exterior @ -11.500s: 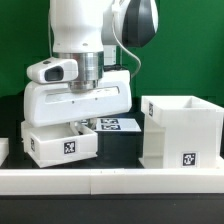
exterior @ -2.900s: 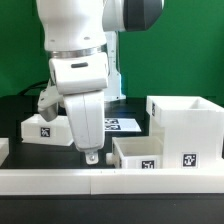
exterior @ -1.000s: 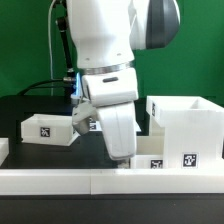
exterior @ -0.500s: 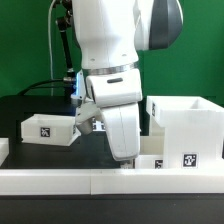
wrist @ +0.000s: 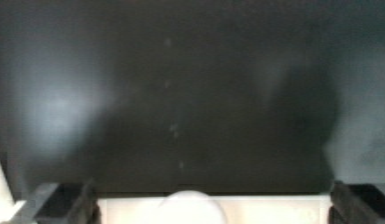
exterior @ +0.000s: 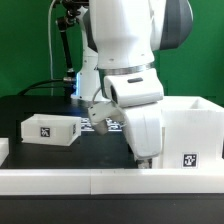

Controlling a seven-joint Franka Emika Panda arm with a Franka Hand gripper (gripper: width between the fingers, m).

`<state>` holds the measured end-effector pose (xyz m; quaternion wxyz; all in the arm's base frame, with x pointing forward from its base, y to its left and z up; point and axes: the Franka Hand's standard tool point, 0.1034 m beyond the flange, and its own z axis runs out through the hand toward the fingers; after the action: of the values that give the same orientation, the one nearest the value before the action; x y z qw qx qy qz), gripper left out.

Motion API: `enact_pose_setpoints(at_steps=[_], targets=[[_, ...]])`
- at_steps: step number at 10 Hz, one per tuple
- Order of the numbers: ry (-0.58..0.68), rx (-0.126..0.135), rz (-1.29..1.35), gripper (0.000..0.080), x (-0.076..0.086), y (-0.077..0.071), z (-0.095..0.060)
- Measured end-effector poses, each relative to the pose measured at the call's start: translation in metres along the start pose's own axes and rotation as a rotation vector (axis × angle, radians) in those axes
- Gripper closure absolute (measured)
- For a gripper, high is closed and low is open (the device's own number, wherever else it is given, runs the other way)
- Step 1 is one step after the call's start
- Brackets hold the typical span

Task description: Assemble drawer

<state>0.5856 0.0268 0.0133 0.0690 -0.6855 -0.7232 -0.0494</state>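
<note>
The tall white drawer shell stands at the exterior view's right, with a tag low on its front. One small white tray with a tag lies apart at the left. My gripper hangs low, right against the shell's left side, and hides the second tray in the exterior view. In the wrist view my gripper is open, with its dark fingers spread wide. A white tray edge with a rounded knob lies between them over the dark table.
The marker board lies on the black table behind my gripper. A low white border rail runs along the front edge. A black stand with cables rises at the back left.
My arm has moved toward the exterior view's right, up to the shell. The second tray, seen in front of the shell earlier, is now hidden behind my gripper. The left tray has not moved.
</note>
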Motion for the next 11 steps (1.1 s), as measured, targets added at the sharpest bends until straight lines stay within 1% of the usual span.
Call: enact_pose_setpoints(at_steps=[1, 3, 4, 5, 6, 7, 8, 9, 10, 11], targets=[[0.005, 0.002, 0.000, 0.0150, 0.008, 0.000, 0.001], [0.003, 0.004, 0.008, 0.0150, 0.005, -0.001, 0.001], [0.000, 0.003, 0.013, 0.0150, -0.004, 0.000, -0.001], [-0.005, 0.004, 0.015, 0.0150, -0.019, 0.001, -0.004], [-0.008, 0.000, 0.020, 0.0150, -0.032, 0.001, -0.008], [-0.014, -0.007, 0.047, 0.0150, -0.049, 0.000, -0.014], [-0.020, -0.020, 0.074, 0.0150, -0.064, -0.006, -0.022], [-0.027, -0.029, 0.100, 0.0150, -0.072, -0.018, -0.028], [-0.035, -0.024, 0.127, 0.0150, -0.078, -0.033, -0.037], [-0.040, -0.020, 0.149, 0.0150, -0.081, -0.045, -0.042]])
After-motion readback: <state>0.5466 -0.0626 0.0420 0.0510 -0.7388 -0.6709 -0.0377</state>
